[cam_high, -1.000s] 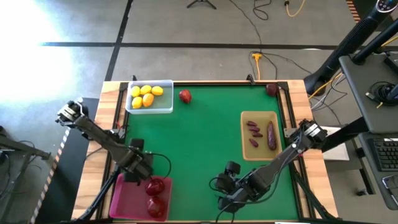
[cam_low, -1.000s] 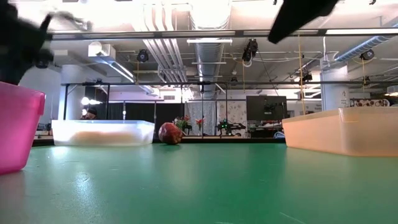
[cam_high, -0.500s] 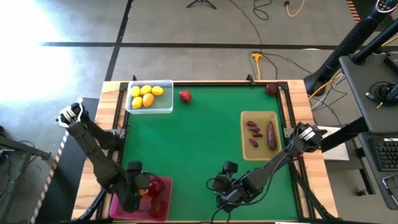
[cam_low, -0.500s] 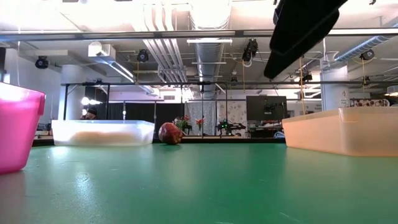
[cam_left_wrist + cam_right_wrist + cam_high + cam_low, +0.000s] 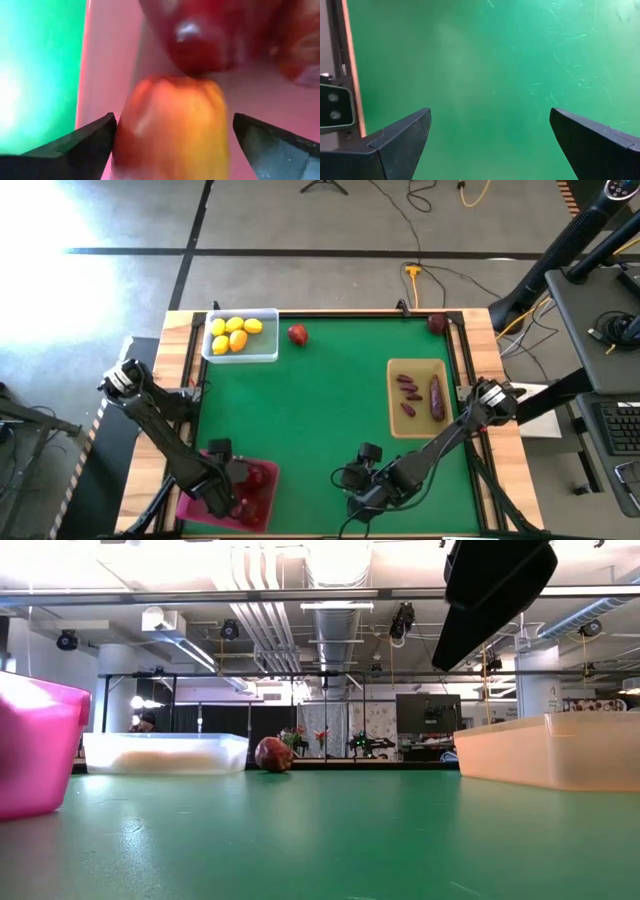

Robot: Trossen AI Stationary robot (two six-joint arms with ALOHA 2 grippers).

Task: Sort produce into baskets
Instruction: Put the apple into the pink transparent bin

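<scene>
My left gripper [image 5: 228, 492] points down into the magenta-pink bin [image 5: 196, 516] at the table's near left. A red-orange fruit [image 5: 172, 130], blurred, nearly fills the gap between its open fingers. Other round red fruits [image 5: 205, 35] lie on the bin's floor just beyond it. My right gripper [image 5: 360, 500] hangs open over the bare green mat near the front edge, with nothing between its fingers [image 5: 395, 145]. One red fruit [image 5: 297, 334] rests on the mat at the far side, another [image 5: 437, 323] in the far right corner. My left gripper comes from above with one finger [image 5: 85, 145] close against the red-orange fruit's side [image 5: 125, 135]; whether it touches I cannot tell. A thin gap shows at the other finger [image 5: 260, 145]. The fruit sits inside the pink bin.
A clear bin [image 5: 240, 335] with several yellow lemons stands at the far left. A tan tray [image 5: 418, 418] with dark purple pieces lies at the right. The middle of the green mat [image 5: 320, 410] is free. Wooden rails edge the table.
My left gripper has gone toward the table's near edge and down, from the pink bin's far rim into the bin, turning as it went. The pink bin has shifted a little; in the low view its wall now stands farther right and looks tilted.
</scene>
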